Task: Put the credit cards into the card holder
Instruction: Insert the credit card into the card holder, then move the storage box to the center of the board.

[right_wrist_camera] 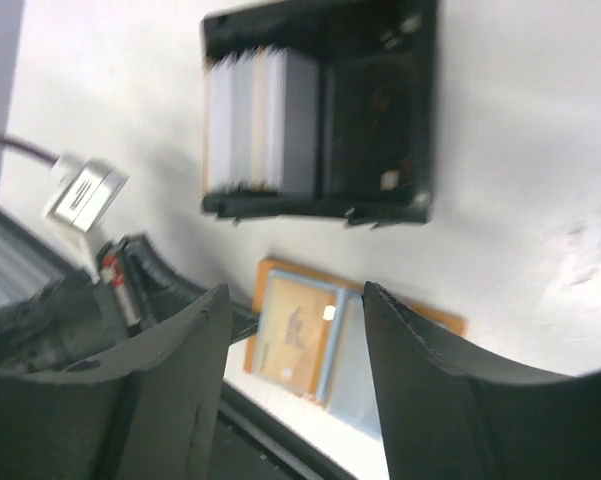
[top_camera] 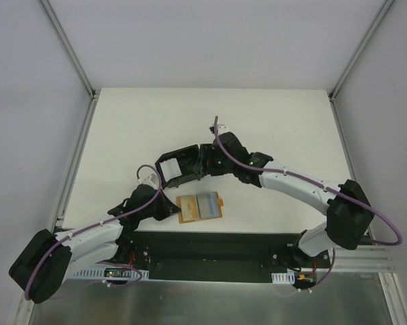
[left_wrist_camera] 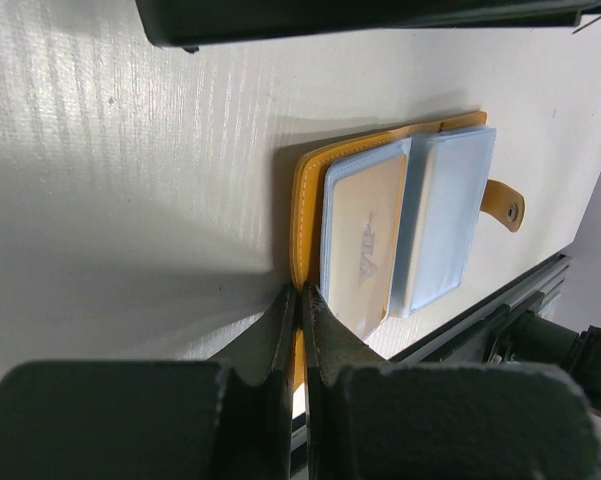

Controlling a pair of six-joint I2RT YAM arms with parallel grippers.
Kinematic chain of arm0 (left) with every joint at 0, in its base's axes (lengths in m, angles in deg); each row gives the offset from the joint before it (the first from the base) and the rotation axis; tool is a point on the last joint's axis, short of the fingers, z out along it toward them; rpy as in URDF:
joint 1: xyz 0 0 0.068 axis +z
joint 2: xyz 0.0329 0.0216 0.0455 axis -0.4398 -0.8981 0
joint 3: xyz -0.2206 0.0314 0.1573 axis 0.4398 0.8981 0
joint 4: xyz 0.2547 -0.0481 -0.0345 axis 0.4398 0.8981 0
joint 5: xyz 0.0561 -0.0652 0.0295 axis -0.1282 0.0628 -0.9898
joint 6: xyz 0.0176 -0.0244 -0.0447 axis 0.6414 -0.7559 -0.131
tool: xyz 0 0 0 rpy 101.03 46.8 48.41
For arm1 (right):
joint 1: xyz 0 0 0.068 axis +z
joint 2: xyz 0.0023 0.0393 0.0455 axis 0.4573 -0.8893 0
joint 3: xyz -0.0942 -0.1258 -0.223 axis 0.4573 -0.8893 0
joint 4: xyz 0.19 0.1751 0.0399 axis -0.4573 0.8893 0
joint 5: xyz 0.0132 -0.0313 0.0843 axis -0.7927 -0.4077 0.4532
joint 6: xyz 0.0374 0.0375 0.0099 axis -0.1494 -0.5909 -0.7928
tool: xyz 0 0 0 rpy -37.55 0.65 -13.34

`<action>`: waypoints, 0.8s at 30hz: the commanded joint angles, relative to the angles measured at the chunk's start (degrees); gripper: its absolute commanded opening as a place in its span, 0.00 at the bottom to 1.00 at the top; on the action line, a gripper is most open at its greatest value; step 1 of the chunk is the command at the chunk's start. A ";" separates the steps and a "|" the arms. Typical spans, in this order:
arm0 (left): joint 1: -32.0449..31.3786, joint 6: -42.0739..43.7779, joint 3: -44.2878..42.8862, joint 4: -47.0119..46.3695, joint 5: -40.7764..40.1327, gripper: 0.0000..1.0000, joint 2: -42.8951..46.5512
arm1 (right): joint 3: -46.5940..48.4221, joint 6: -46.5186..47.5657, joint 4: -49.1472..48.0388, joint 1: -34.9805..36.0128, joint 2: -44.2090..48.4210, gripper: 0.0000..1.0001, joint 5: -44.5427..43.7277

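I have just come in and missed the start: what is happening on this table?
The left gripper is shut on the edge of an open orange wallet. A tan card sits in its clear sleeve. The right gripper hangs open and empty near the black box.

Overhead view looking down, wrist views close, all sharing wallet (top_camera: 200, 207)
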 commanded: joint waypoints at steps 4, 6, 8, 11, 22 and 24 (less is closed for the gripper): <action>0.18 2.07 2.18 7.85 -2.03 0.00 -0.25 | 14.51 10.05 13.86 -5.79 -8.05 0.61 -3.43; 0.18 2.08 2.09 7.76 -2.12 0.00 -0.33 | 17.77 11.55 14.05 -6.67 -10.86 0.62 -2.64; 0.18 1.99 2.09 7.77 -1.94 0.00 -0.33 | 20.58 12.08 14.66 -7.72 -13.85 0.62 -1.41; 0.18 1.73 2.35 7.77 -1.77 0.00 0.10 | 24.01 13.05 15.19 -8.52 -17.90 0.62 0.17; 0.18 1.55 2.27 8.03 -2.21 0.00 0.55 | 29.65 14.02 16.51 -9.05 -26.52 0.61 0.36; 0.18 1.72 2.09 8.03 -2.03 0.00 0.28 | 29.13 14.46 16.60 -9.05 -26.88 0.60 -0.78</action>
